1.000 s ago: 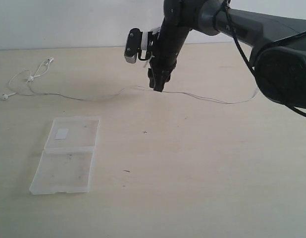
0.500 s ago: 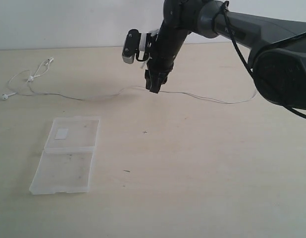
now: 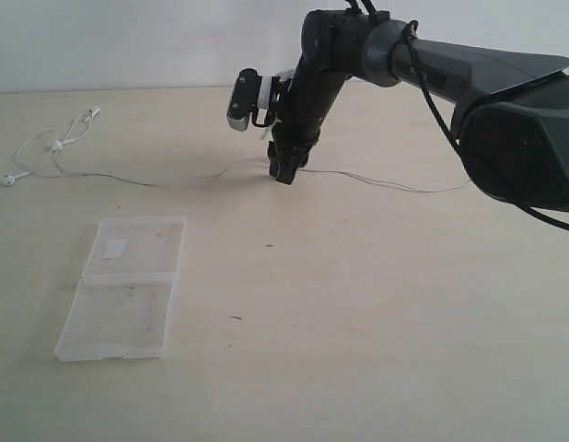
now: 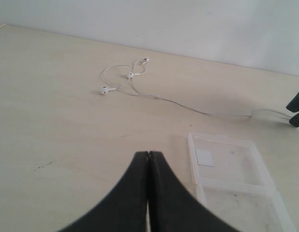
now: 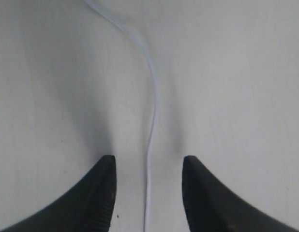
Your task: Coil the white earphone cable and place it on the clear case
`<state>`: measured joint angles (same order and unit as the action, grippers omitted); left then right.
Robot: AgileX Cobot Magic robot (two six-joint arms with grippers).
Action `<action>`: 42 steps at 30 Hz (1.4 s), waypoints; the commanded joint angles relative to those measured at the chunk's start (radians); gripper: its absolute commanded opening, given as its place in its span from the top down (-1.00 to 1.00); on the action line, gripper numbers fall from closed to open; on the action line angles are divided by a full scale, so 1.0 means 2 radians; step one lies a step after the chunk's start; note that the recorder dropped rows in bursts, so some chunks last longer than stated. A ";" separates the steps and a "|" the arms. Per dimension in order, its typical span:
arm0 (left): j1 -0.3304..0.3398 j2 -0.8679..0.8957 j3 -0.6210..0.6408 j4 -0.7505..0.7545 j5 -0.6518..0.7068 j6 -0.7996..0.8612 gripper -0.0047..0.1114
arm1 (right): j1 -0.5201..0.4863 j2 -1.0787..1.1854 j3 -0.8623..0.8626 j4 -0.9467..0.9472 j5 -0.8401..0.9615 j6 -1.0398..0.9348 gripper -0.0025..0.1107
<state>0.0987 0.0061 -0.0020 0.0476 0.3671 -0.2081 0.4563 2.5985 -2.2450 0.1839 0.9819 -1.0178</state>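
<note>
Right fingers (image 5: 98,198): apart, white earphone cable (image 5: 150,145) between them, not pinched.
Left fingers (image 4: 135,193): pressed together, empty.
White earphone cable: stretched across bench (image 3: 358,322), earbuds (image 3: 10,179) upper left.
Clear case (image 3: 137,244): open flat, lower left.

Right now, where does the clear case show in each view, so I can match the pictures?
Exterior view: the clear case lies open at lower left.
Left wrist view: the clear case lies beside the shut left gripper, nearer than the earbuds.
Right wrist view: not in it.
Shared landmark: the white earphone cable, in all three.
</note>
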 commanded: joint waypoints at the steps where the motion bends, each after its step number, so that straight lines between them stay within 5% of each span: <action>1: 0.000 -0.003 0.001 -0.003 -0.004 -0.003 0.92 | -0.001 0.001 -0.004 -0.001 -0.012 -0.001 0.19; 8: 0.000 -0.003 0.001 -0.003 -0.004 -0.003 0.92 | -0.001 0.001 -0.004 -0.001 -0.015 -0.001 0.27; 19: 0.000 -0.003 0.001 -0.003 -0.004 -0.003 0.92 | -0.001 0.001 -0.004 -0.001 -0.013 -0.004 0.96; 42: 0.000 -0.003 0.001 -0.003 -0.004 -0.003 0.92 | -0.001 -0.119 -0.004 -0.050 -0.016 0.087 0.96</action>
<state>0.0987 0.0061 -0.0020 0.0476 0.3671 -0.2081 0.4563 2.4078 -2.2450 0.1025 0.9472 -0.8934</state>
